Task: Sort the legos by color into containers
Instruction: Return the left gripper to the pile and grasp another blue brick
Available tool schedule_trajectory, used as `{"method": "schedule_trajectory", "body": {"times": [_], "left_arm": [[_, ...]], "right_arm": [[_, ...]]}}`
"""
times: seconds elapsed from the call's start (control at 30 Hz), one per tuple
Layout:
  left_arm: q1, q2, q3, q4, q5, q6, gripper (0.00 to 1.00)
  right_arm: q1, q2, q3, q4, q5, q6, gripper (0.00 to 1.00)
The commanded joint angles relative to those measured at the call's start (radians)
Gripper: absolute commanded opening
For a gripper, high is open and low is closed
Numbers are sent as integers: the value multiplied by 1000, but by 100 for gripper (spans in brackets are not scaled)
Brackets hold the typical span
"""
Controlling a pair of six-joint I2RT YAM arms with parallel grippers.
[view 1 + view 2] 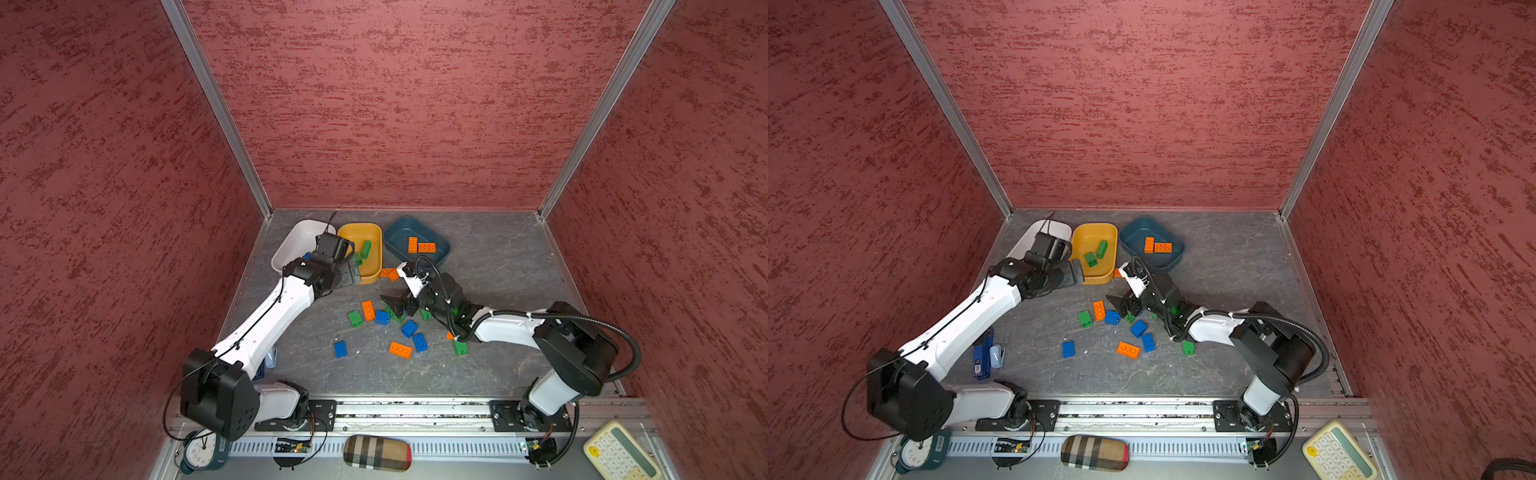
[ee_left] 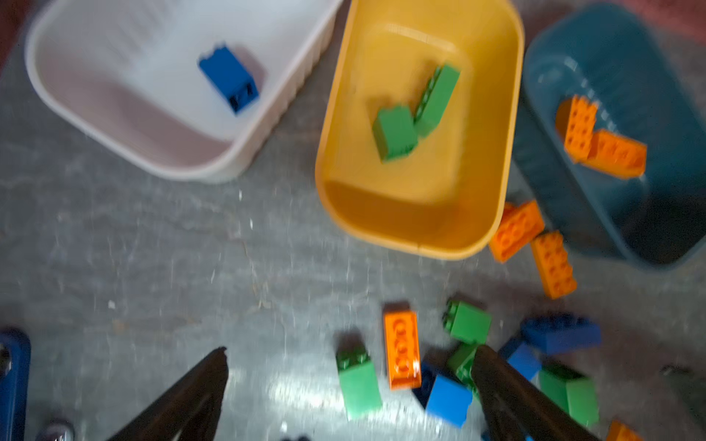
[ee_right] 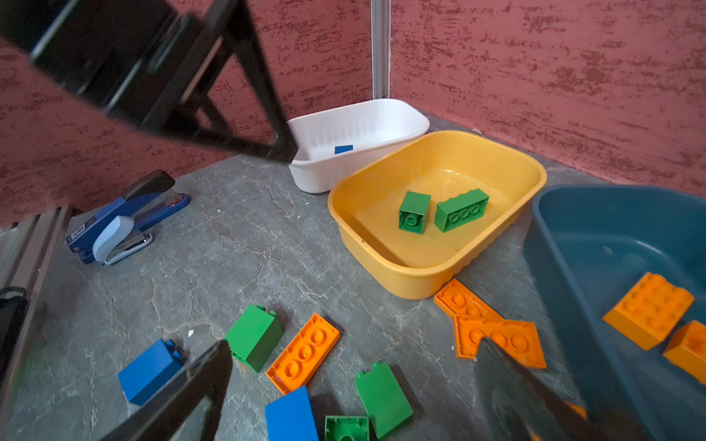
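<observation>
- Containers: white tub [image 1: 291, 245], yellow tub [image 1: 376, 249], teal tub [image 1: 440, 249] in a row by the back wall [image 1: 395, 124], white nearest the left wall [image 1: 104, 208]; teal one skewed.
- Blue brick [image 2: 229, 78] in white tub, on its side, long axis diagonal to tub walls.
- Yellow tub: square green brick [image 3: 414, 212] and long green brick [image 3: 460, 210], just beside each other, both on their sides, hollow undersides toward right wrist cam; long one's axis approx. along tub length.
- Teal tub: first orange brick [image 1: 412, 244], long axis toward back wall; second orange brick [image 1: 427, 247] crosswise; touching in an L, studs up.
- Orange pair [image 3: 496, 338] on worktop [image 1: 507, 266], touching, between yellow and teal tubs at yellow's near corner.
- Loose bricks [image 1: 382, 318] mid-worktop: blue, green, orange mixed. Mid orange brick [image 1: 368, 309] points front-to-back; front orange brick [image 1: 400, 349] lies crosswise, slightly skewed.
- Left pincer [image 2: 351, 350]: jaws wide apart, nothing held; above yellow tub's near-left corner in both top views.
- Right pincer [image 3: 353, 345]: jaws wide apart, nothing held; well above loose bricks, pointing toward left wall. Contact w/ bricks: none.
- Hidden: left arm [image 1: 266, 316] covers much of white tub in top views; right arm [image 1: 507, 328] covers some bricks, incl. part-hidden green brick [image 1: 426, 314]. Left wrist view blurred, stud detail unclear. Teal tub cut off in right wrist view.
</observation>
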Motion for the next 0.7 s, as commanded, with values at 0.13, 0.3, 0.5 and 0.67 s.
{"method": "schedule_trajectory", "body": {"times": [0.13,0.3,0.5,0.67], "left_arm": [[-137,-119,-238,-130,119,-225,100],[-216,-106,-331,-125,136,-252,93],[-229,-42,-404,-58,126,-280,72],[-219,-16,-477,81,179,-265,65]], "right_arm": [[6,-43,-63,65,138,30,99],[5,-32,-91,134,208,92,99],[6,-22,-87,142,227,105,99],[6,-22,-87,142,223,106,99]]}}
